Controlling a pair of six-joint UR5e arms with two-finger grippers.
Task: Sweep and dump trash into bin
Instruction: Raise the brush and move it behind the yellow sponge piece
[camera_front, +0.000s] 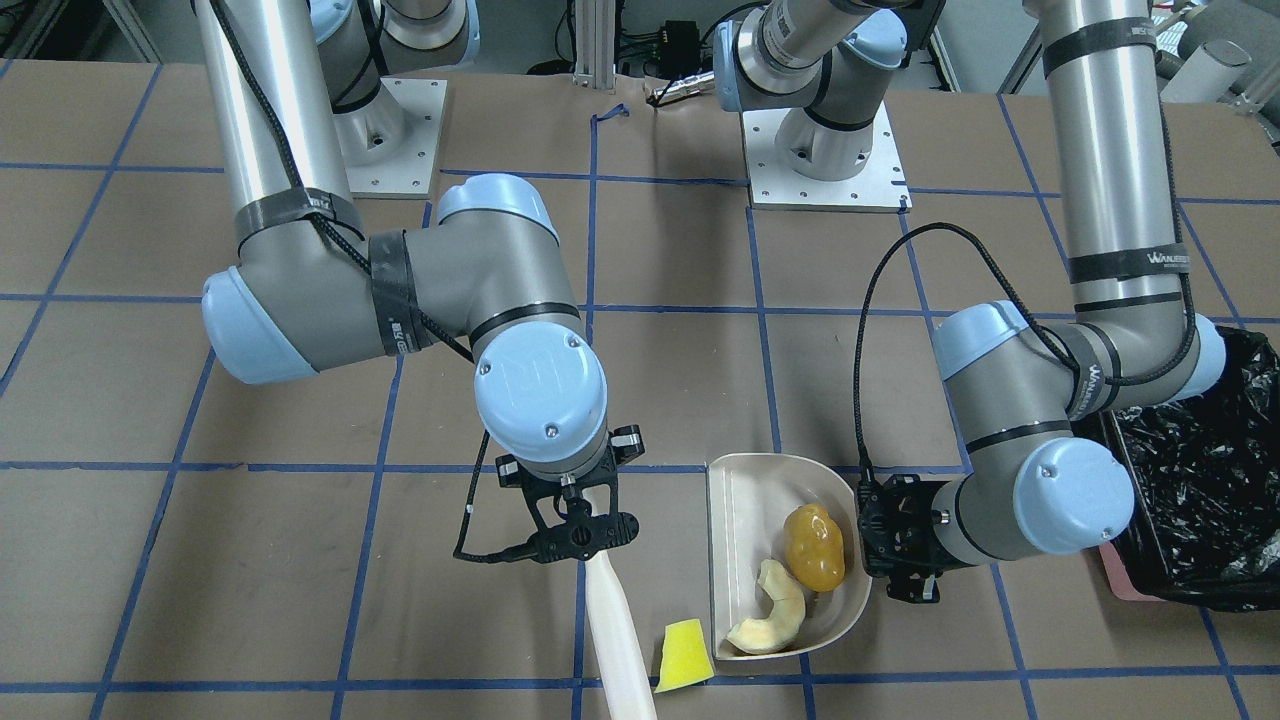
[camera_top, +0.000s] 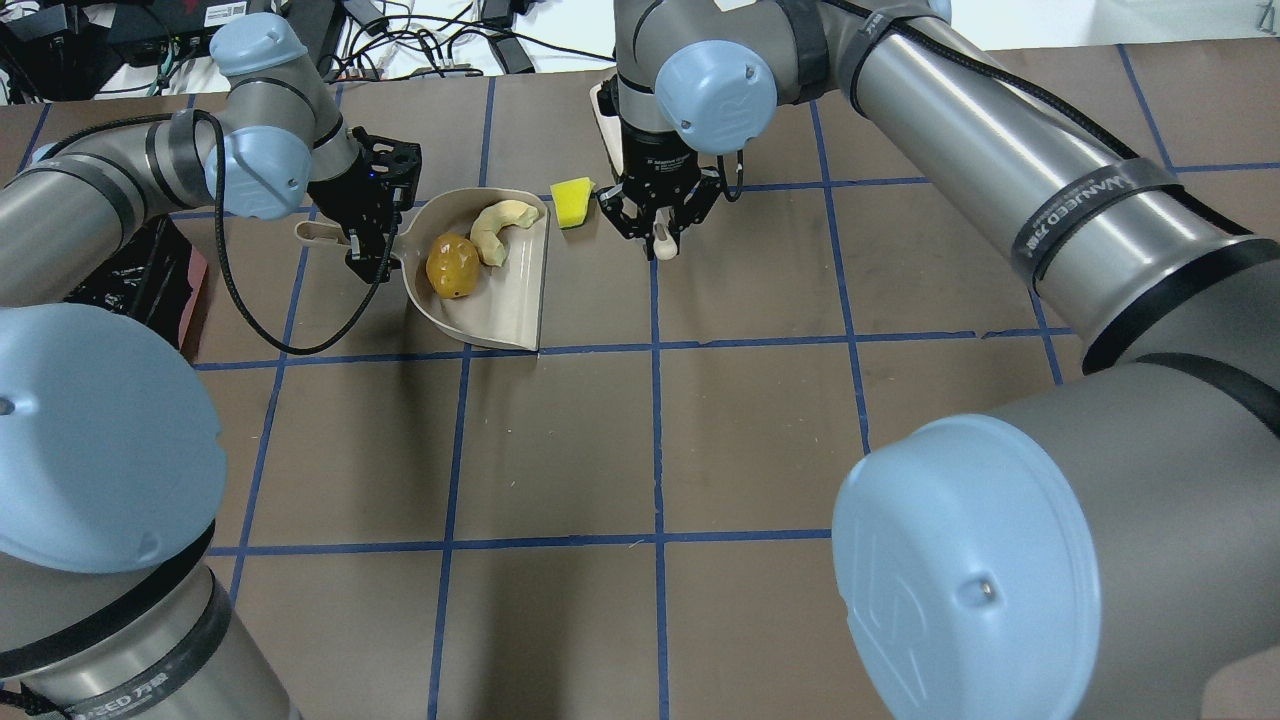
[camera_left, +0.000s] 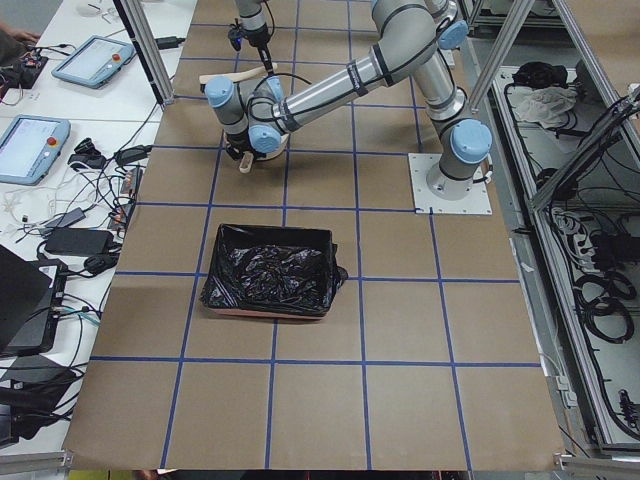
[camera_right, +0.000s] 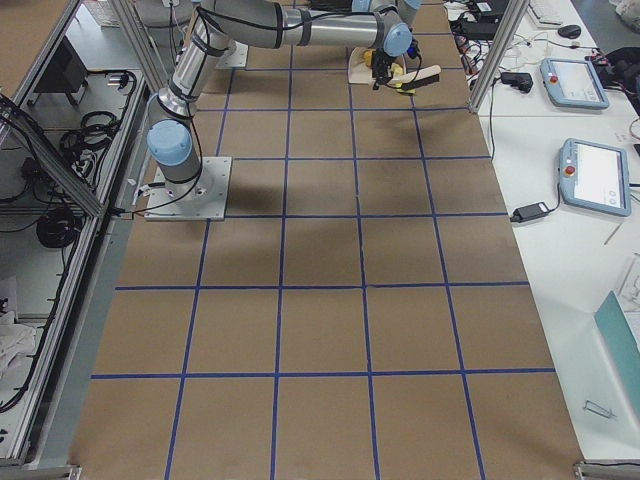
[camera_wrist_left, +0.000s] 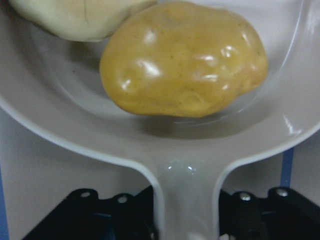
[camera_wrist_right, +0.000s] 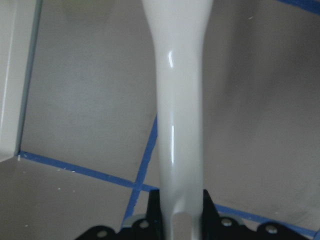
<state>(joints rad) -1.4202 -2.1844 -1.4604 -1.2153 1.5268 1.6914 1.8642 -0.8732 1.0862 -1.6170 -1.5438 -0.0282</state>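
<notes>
The amber lump (camera_wrist_left: 182, 60) sits deep in the dustpan (camera_wrist_left: 60, 135) beside the crescent (camera_front: 770, 615). My left fingers (camera_top: 362, 262) pinch its handle and my right fingers (camera_top: 628, 218) pinch the sweeper (camera_front: 615, 620). The yellow wedge (camera_front: 684, 655) lies on the bench (camera_front: 300, 600), just outside the lip. A glancing stroke could flick it past.

Looking from the front, you find the glossy amber lump (camera_front: 814, 547) and the pale crescent (camera_front: 772, 610) lying in the beige dustpan (camera_front: 735, 500), the crescent at the lump's 7 o'clock. The flat yellow wedge (camera_front: 684, 655) lies on the tabletop (camera_front: 300, 560) at the crescent's 8 o'clock, just outside the pan. The black-lined bin (camera_front: 1215, 480) stands open at the pan's 3 o'clock.
</notes>
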